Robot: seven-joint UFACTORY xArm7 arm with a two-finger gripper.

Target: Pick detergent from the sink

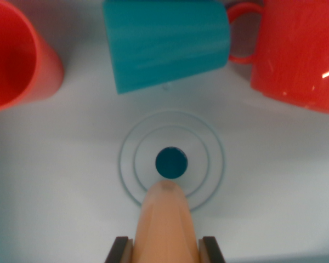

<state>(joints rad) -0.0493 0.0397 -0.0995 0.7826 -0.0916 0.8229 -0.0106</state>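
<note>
The detergent [167, 224] is a peach-orange bottle with a rounded tip. It rises from the bottom edge of the wrist view and points at the dark drain hole [171, 163]. My gripper [167, 252] is shut on it, with a dark finger [119, 251] pressed against each side at the bottom edge. The bottle's lower part is out of frame. Below it lies the pale sink floor [55, 181], and I cannot tell whether the bottle touches it.
A teal cup [164, 44] lies on its side at the top middle. At the top left stands a red cup [16, 55], its opening facing the camera. A red mug [299, 52] with a handle is at the top right. Raised rings surround the drain.
</note>
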